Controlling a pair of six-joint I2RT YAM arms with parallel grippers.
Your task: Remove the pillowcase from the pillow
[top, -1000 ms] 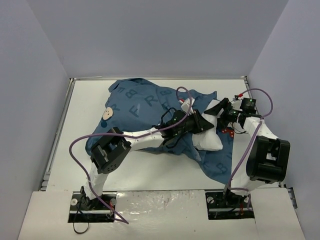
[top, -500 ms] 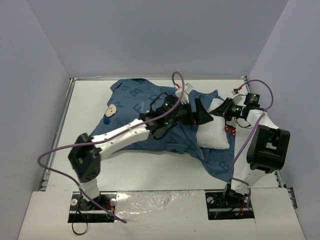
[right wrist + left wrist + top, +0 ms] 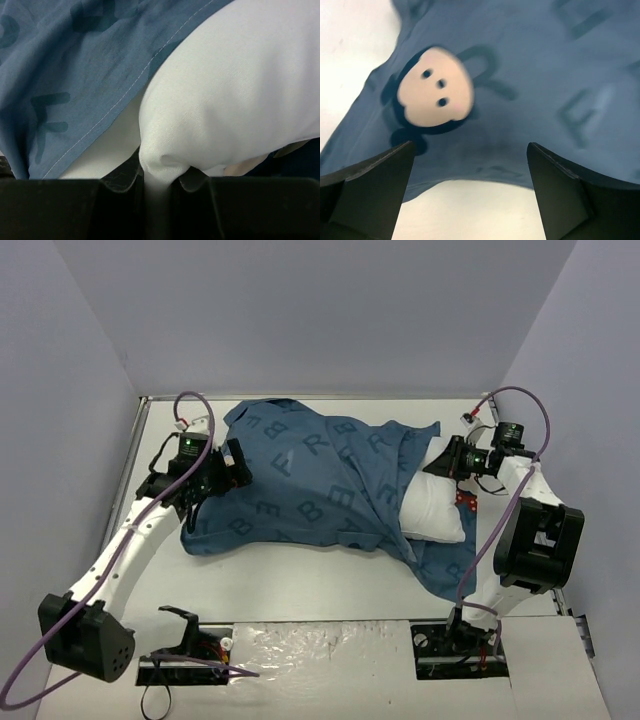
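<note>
pale lavender walls [image 3: 300,310] box in the white desk [image 3: 290,585] on three sides, and both arm bases sit on a lighter board [image 3: 330,665] at its near edge. you have the pillowcase [image 3: 300,480] lying across the middle of the desk with its long axis running left to right, dark letters facing up. the end where the pillow [image 3: 435,515] shows faces your right. only that right end of the pillow is bare, a white puffy block. the rest of it runs leftward under the blue cloth along the same left-right line. a loose flap of the pillowcase trails out under the pillow toward the near right of the desk.

your right gripper [image 3: 447,458] is at the far right corner of the pillow. in the right wrist view its fingers [image 3: 125,195] are pressed together on that pointed white corner, with the stitched hem of the pillowcase just beside it.

your left gripper [image 3: 230,466] sits at the left edge of the pillowcase. in the left wrist view its fingers [image 3: 375,175] stand wide apart with nothing between them. the cloth lies just beyond the tips, a cream cartoon mouse face [image 3: 435,95] printed on it, and bare desk shows below the cloth's edge.
</note>
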